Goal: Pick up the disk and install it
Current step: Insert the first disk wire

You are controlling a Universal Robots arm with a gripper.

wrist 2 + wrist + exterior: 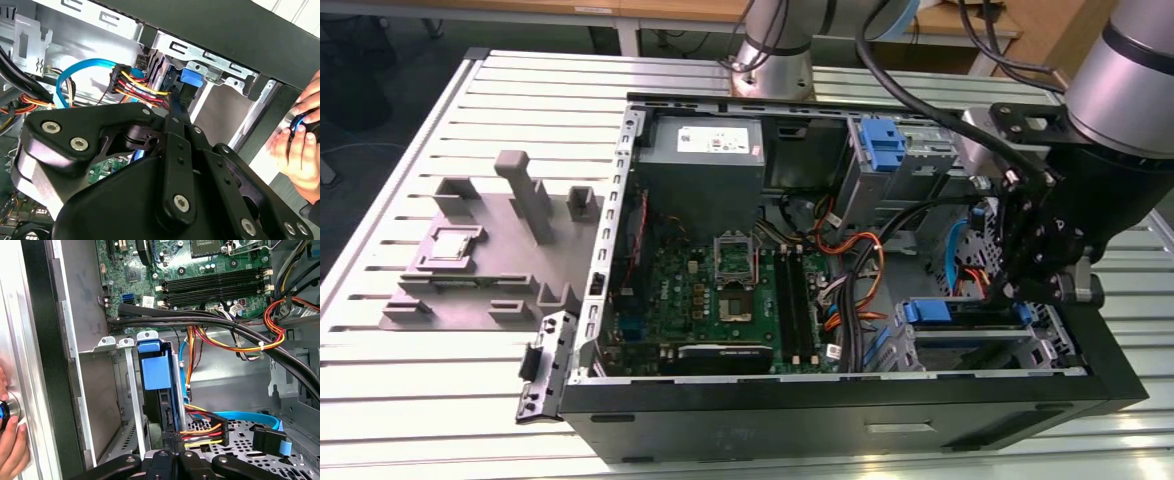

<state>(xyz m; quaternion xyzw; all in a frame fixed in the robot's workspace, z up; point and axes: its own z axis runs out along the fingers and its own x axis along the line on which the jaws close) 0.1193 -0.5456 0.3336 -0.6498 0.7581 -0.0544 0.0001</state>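
My gripper (1034,290) is down inside the open case (854,420), at the drive cage (987,345) in its front corner. I cannot tell from these frames whether it is open or closed.

The disk (162,405) stands on edge straight ahead of the gripper, its blue bracket (156,365) uppermost, sitting in the cage slot. It looks mostly seated; I cannot tell if it is fully home.

Risks, as I judge them: the red-yellow power leads (202,432) and the blue data cable (245,417) run just beside the disk, close under my links. A push or twist here could snag them or strain their plugs. The black cable bundle (210,322) crosses near the bracket top and could catch too. A skewed disk could jam on the cage rails.

The first wrist view gives the disk, bracket and board (200,270). The second wrist view gives my linkage and a person's hand (297,150) on a control outside the case. The exterior view places the case on the worktop (400,400).
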